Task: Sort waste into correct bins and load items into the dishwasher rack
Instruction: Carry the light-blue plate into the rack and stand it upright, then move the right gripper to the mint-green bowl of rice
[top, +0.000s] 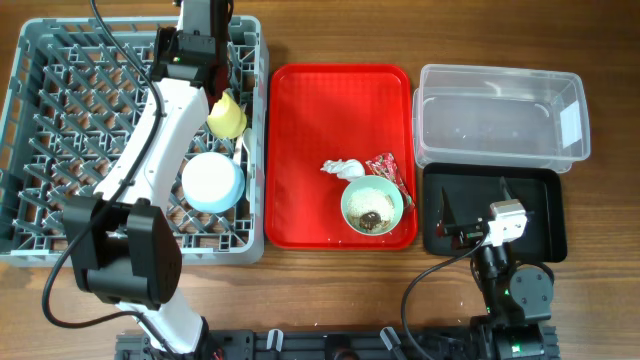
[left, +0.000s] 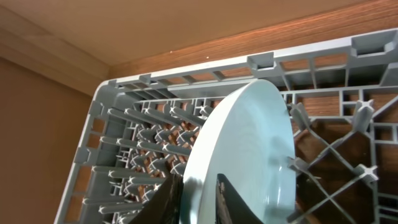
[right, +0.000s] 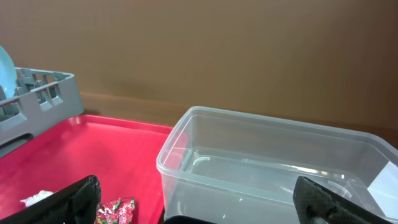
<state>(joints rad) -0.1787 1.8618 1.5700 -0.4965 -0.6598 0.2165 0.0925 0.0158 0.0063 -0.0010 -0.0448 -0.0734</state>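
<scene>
My left gripper (left: 199, 190) is opening to let go of the rim of the light blue plate (left: 245, 149), which stands upright on edge among the pegs at the far side of the grey dishwasher rack (top: 60, 130). In the overhead view this gripper (top: 205, 50) hides the plate. A yellow cup (top: 227, 117) and an upturned pale blue bowl (top: 213, 181) sit in the rack. On the red tray (top: 300, 150) lie a white tissue (top: 343, 168), a red wrapper (top: 385, 168) and a bowl with food scraps (top: 372, 206). My right gripper (top: 473, 205) is open and empty over the black tray (top: 540, 215).
The clear tub (top: 500, 115) stands behind the black tray and fills the right wrist view (right: 273, 162). That view also shows the wrapper (right: 115, 210), the tissue (right: 34, 198), the red tray (right: 106, 149) and the rack corner (right: 43, 93).
</scene>
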